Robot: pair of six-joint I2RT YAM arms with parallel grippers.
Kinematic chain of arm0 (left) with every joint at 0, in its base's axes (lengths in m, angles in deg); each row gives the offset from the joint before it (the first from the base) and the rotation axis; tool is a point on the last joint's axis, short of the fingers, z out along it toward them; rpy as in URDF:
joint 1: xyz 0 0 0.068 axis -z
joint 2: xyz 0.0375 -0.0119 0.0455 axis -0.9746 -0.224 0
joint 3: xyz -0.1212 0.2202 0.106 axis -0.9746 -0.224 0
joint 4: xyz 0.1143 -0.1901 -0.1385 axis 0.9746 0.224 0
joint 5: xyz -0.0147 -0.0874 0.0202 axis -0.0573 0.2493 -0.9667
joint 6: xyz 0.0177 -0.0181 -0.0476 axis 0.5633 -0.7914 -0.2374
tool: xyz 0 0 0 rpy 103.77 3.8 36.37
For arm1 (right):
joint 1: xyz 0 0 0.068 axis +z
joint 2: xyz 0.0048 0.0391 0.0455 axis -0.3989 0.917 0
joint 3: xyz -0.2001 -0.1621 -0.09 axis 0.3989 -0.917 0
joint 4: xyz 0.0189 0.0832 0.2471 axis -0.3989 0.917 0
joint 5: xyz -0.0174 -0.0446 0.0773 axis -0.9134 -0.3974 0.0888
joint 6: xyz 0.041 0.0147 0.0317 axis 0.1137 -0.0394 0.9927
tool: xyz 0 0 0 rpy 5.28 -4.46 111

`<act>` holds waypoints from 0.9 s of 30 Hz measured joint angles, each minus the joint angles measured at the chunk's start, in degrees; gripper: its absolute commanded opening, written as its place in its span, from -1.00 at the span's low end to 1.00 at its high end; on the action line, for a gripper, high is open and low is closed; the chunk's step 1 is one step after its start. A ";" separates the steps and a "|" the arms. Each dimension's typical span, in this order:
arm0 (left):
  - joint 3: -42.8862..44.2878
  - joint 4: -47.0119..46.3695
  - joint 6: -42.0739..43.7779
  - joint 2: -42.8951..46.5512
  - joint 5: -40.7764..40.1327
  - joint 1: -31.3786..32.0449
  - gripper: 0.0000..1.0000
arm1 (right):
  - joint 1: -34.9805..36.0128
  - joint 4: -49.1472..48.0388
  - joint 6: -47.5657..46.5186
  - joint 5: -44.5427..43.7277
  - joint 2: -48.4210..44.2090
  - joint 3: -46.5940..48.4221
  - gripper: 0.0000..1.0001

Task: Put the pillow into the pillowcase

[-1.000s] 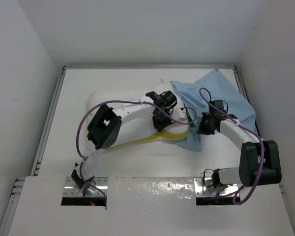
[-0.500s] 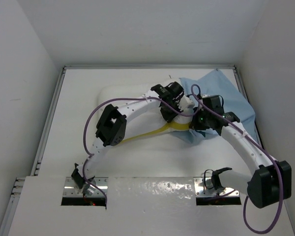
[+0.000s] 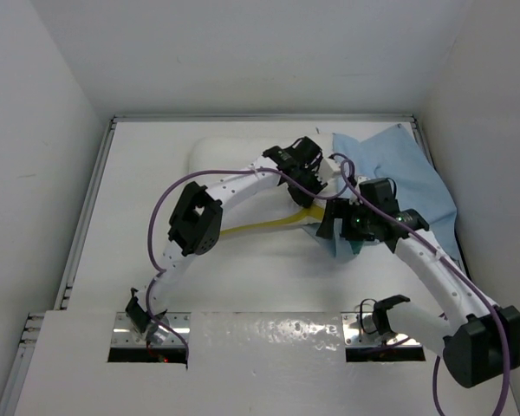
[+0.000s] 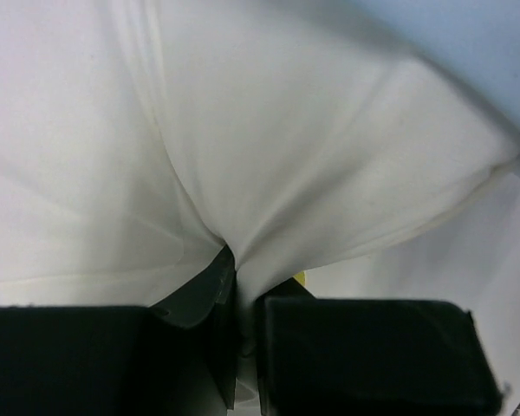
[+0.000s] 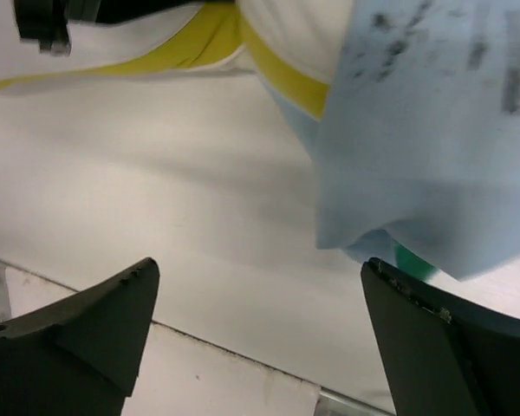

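Left jaws tight on pillow (image 4: 269, 147)

Pillow (image 4: 286, 156): soft white cloth, matt, fine-woven, drawn into smooth creases. Band (image 5: 208, 35) along its edge: yellow cloth, also matt. Pillowcase (image 5: 433, 130): thin light-blue fabric, dull on the face shown, limp and rumpled, with a sliver of glossier green at one fold. Fingers (image 5: 78, 321): black plastic, matt, slightly grainy. Worktop (image 3: 139, 191): white, smooth, hard-looking, with a faint sheen.

Overhead wide; left wrist view close on pillow (image 3: 225, 160), right mostly on worktop and pillowcase
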 measured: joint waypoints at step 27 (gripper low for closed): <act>4.92 5.46 -1.38 -2.16 14.60 0.13 -1.00 | -1.38 -18.60 1.68 -28.44 11.26 4.26 -0.97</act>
